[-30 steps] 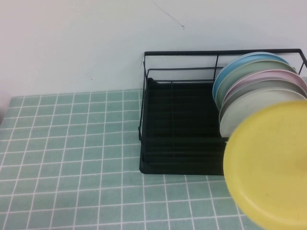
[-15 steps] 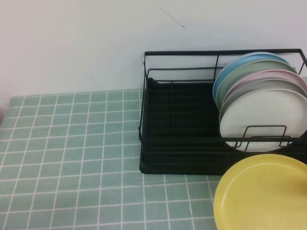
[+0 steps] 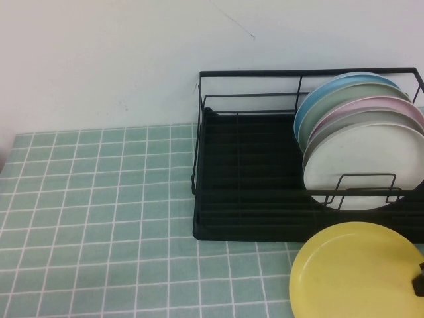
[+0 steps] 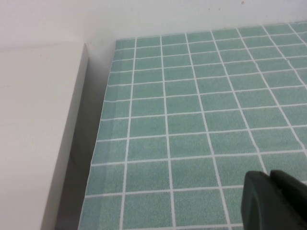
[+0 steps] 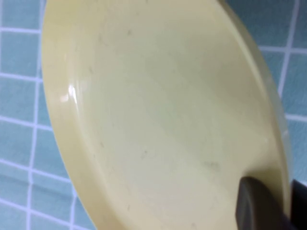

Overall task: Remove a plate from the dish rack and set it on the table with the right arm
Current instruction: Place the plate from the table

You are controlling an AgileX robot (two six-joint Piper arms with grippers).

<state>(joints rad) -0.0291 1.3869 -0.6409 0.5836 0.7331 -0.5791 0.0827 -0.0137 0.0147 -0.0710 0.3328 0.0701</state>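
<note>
The yellow plate [image 3: 354,271] lies nearly flat, low over the green tiled table [image 3: 99,199], just in front of the black dish rack [image 3: 245,185]. I cannot tell if it touches the tiles. My right gripper [image 3: 419,281] barely shows at the right edge, on the plate's rim. In the right wrist view the plate [image 5: 153,110] fills the picture and the right gripper [image 5: 283,194] is shut on its rim, one dark finger [image 5: 254,206] inside the plate. My left gripper [image 4: 269,191] is shut and empty above bare tiles, out of the high view.
The rack holds several upright plates at its right end: blue [image 3: 311,106], pale green, pink [image 3: 371,106], grey and white [image 3: 368,165] in front. A white ledge [image 4: 38,120] runs beside the table's left edge. A white wall stands behind.
The yellow plate has come down from a raised, upright tilt to nearly flat in front of the rack, shifting a little left. The white plate behind it now shows.
</note>
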